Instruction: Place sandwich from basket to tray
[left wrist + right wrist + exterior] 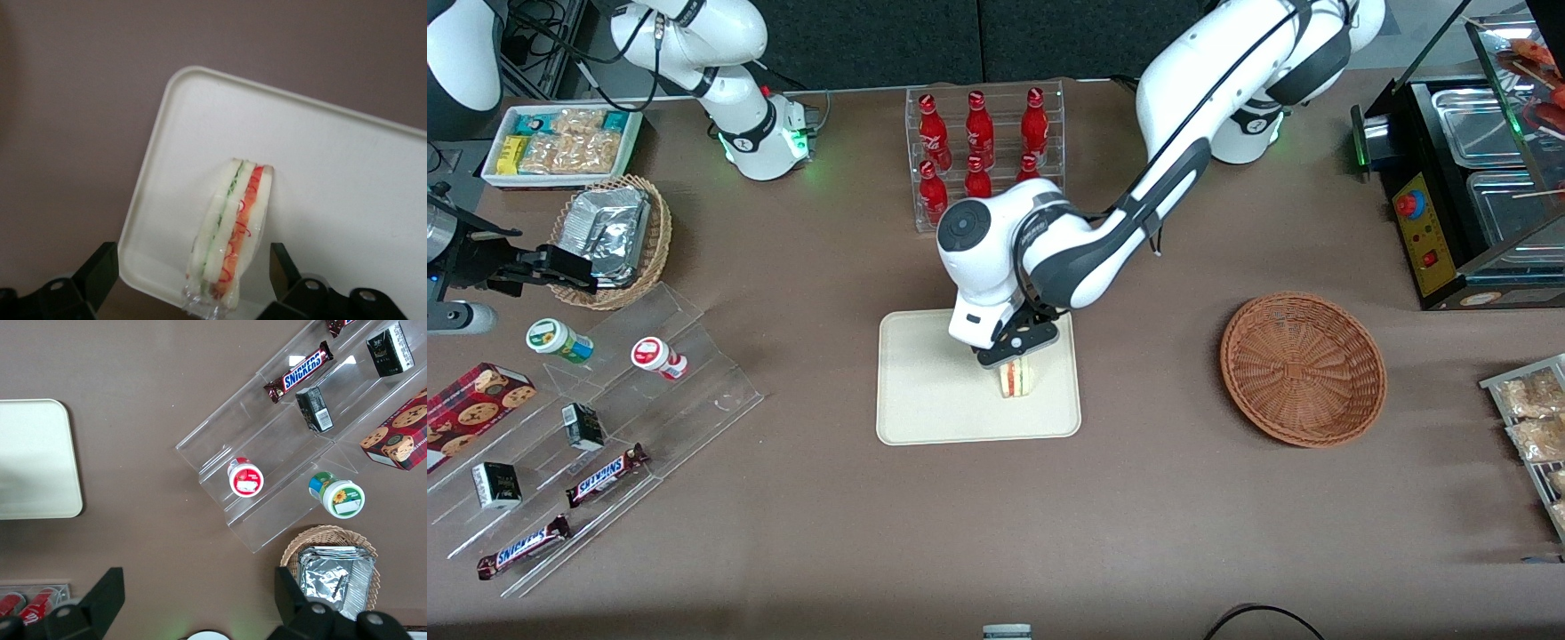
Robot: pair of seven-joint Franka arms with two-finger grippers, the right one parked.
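The sandwich (1016, 380) stands on its edge on the cream tray (934, 391), near the tray's edge toward the working arm's end. Its red and green filling and clear wrap show in the left wrist view (233, 227), with the tray (333, 167) under it. My left gripper (1017, 354) is well above the sandwich. It is open, with the black fingers (100, 270) well above the sandwich, not around it. The reddish-brown wicker basket (1303, 369) lies empty toward the working arm's end of the table.
A clear rack of red bottles (983, 147) stands just farther from the front camera than the tray. A clear tiered display (605, 436) with snack bars and cups, and a tan basket of foil packs (614, 236), lie toward the parked arm's end.
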